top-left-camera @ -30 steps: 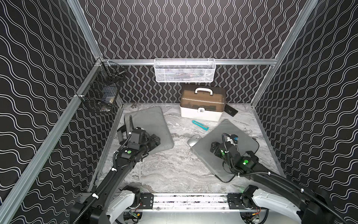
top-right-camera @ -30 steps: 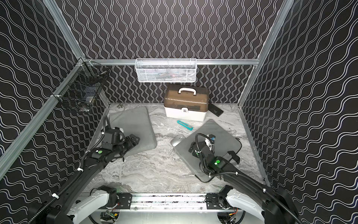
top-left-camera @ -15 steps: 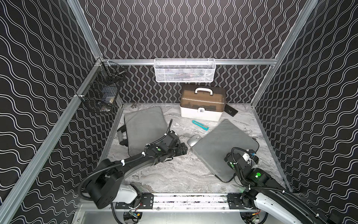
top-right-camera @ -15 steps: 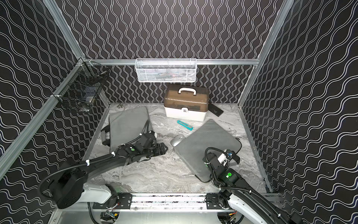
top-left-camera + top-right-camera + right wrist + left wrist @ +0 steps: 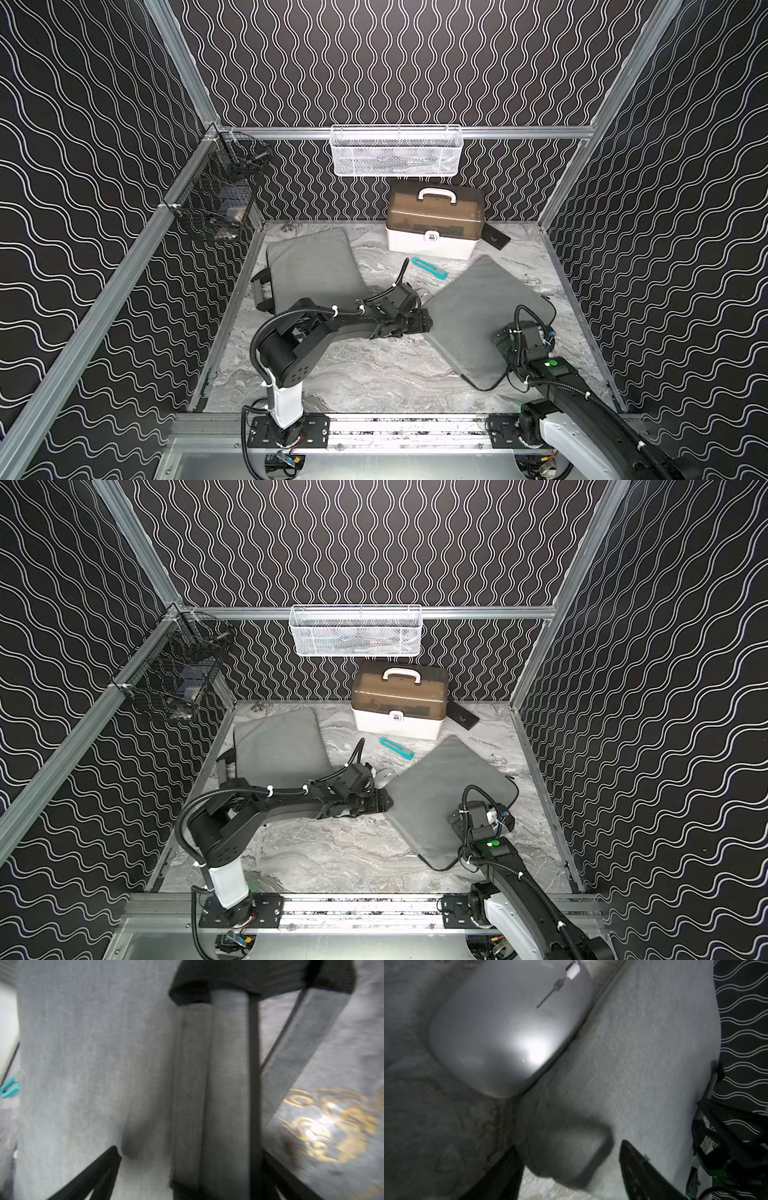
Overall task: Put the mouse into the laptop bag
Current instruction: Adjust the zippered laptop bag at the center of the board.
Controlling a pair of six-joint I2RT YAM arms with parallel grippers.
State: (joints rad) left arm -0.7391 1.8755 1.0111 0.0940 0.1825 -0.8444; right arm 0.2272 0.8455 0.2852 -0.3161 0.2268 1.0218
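The silver mouse (image 5: 508, 1028) lies on the marble table (image 5: 425, 1126), one side touching the edge of the laptop bag (image 5: 643, 1053), just ahead of the left gripper (image 5: 569, 1147) — jaws apart, gripping nothing, astride a grey tab (image 5: 566, 1159) at the bag's corner — not between them.

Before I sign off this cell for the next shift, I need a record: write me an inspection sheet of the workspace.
Surface: marbled tabletop.
Job's things: silver mouse on the tabletop against the laptop bag's edge, not inside.
Clutter: second grey bag, toolbox, teal cutter, black flat piece.
Claws: left claw open around a grey tab at the laptop bag's corner; right claw open over the bag's handles.
Cables: one black cable arcs over the left wrist, another loops at the right wrist.
Surroundings: white mesh basket on the rear rail, black wire basket on the left wall.
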